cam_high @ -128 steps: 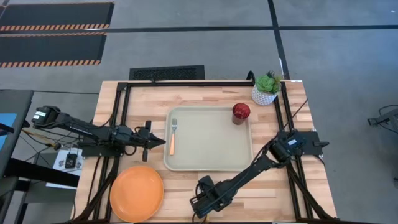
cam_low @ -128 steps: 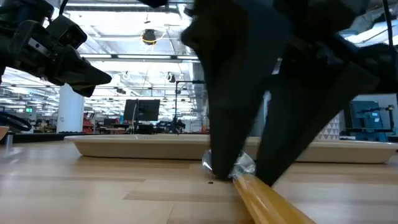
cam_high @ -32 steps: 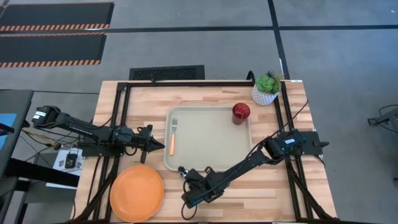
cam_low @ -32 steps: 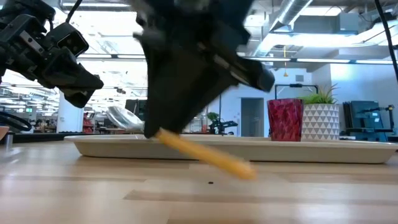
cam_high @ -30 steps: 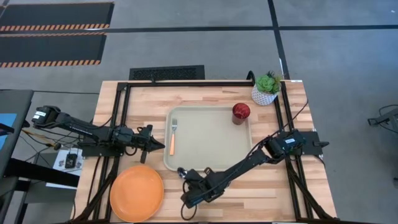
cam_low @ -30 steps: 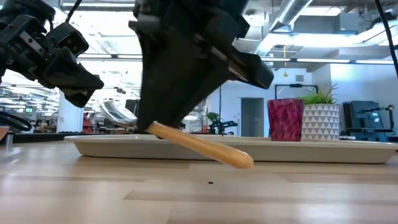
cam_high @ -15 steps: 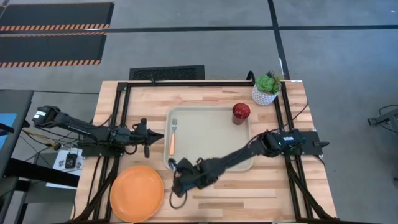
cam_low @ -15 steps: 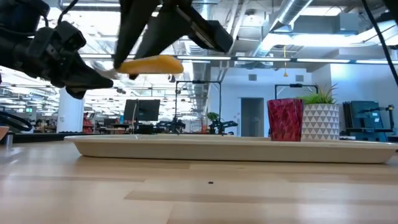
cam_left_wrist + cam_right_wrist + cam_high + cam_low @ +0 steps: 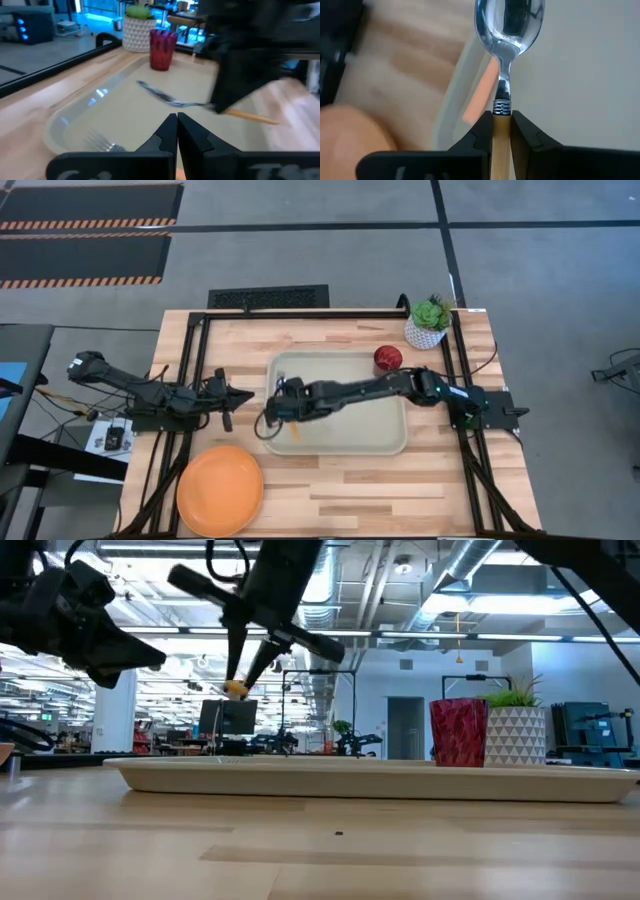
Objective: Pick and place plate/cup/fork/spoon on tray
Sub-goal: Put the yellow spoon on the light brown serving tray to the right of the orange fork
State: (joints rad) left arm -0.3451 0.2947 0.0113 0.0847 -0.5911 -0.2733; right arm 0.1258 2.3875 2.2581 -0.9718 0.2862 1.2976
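Right now the right gripper (image 9: 283, 402) is reaching over the left part of the tray (image 9: 350, 442), squeezing the spoon (image 9: 508, 30) by its orange handle and holding it up in the air. Nearby, the fork (image 9: 102, 142) is lying in the tray. The left gripper (image 9: 177, 125) is waiting left of the tray, fingers pressed together. The cup (image 9: 387, 360) is standing in the tray's far right corner. The plate (image 9: 220, 491) is sitting on the table, near and left.

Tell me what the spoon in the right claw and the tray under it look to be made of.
The spoon: its bowl looks like polished metal, silvery and mirroring its surroundings; the orange handle is matte, likely plastic, though painted wood cannot be excluded. The right claw is shut on that handle. The tray: beige with rounded corners and a faint sheen, probably moulded plastic.
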